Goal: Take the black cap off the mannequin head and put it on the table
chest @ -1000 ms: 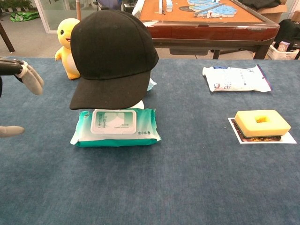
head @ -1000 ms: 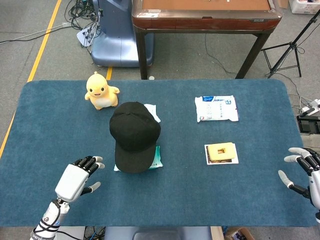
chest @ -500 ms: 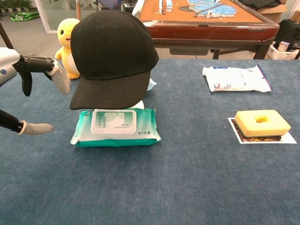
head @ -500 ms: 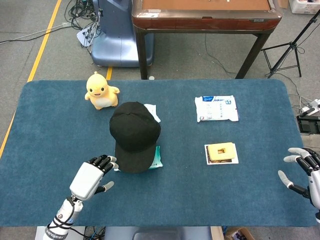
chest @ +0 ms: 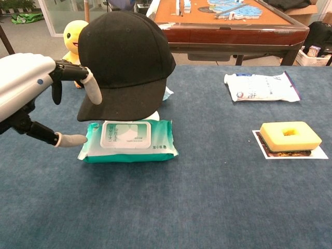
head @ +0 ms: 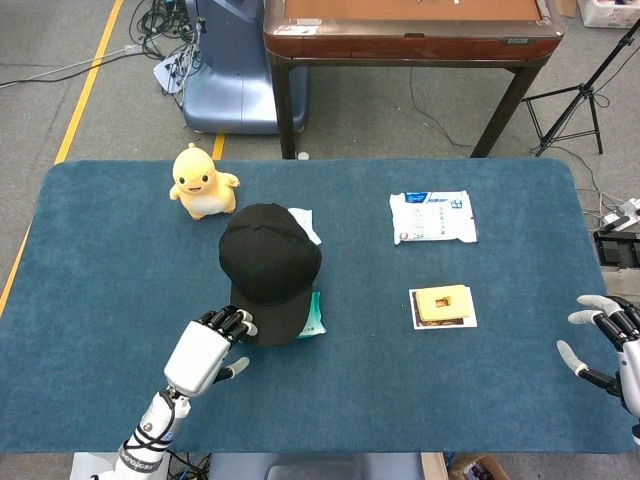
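The cap (head: 268, 268) sits at the table's centre-left, worn on a mannequin head that it almost wholly hides. Its long axis runs far to near, crown toward the far edge and brim (chest: 120, 106) pointing at the robot. The brim overhangs a wipes pack (chest: 128, 140) lying on the table (head: 400, 390) directly beneath it.

The left hand (head: 208, 350) is just left of and slightly nearer than the brim, so the cap lies to its right and a little farther away. The hand holds nothing and its fingers are apart. The upper fingers (chest: 89, 84) reach the brim's left edge, and the thumb (chest: 69, 139) is low, beside the left end of the wipes pack. Actual contact with the brim cannot be confirmed. The right hand (head: 603, 337) is at the table's near right corner, well apart from the cap, fingers spread and empty. The left hand is therefore judged the working hand.

The head view gives the plan layout: cap axis and which hand is nearer. It does not show height. The chest view shows the brim raised above the pack, and the fingers level with the brim. The right hand is absent from the chest view.

A yellow duck (head: 202, 181) stands far left of the cap.
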Controlling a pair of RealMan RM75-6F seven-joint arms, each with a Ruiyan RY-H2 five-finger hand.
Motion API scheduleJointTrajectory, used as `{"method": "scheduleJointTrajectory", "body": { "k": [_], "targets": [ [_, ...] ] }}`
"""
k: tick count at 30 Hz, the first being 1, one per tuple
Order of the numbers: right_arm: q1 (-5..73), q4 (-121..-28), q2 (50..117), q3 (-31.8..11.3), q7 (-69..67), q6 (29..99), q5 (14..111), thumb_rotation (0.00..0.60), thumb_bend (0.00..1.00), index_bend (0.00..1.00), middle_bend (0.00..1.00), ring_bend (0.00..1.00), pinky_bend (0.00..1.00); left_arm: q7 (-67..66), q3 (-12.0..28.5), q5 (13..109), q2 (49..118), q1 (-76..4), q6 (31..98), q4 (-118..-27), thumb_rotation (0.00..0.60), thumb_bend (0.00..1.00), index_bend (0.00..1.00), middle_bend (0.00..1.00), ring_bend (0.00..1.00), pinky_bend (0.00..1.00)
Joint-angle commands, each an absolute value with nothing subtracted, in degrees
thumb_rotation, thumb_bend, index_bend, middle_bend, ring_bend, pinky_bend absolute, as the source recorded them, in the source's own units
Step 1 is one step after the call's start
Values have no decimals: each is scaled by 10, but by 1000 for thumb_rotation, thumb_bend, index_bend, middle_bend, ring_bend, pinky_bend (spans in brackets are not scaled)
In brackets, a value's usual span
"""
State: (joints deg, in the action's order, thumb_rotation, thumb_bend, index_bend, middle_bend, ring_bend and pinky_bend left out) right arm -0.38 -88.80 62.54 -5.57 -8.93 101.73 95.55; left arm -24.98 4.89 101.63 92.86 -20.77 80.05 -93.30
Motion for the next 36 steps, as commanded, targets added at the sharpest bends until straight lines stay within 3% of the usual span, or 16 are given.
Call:
{"method": "scheduleJointTrajectory", "body": {
  "k": [1,13,36],
  "targets": [
    [-4,-888,625,-56,-89,1017,956,600,246,461,344,276,500,-255,52,1019,939,-211,806,-924,600,82,448,398,316,503],
    [-4,-888,625,-56,-89,1016,955,600,245,461,344,276,500,-268,57,1032,980,-222,829,-883,600,24,486,443,338,503],
    [-5,-889,622,-56,-92,1014,950,600,245,461,345,276,500,-263,64,1037,1058,-242,863,-778,600,19,501,470,353,503]
  ]
}}
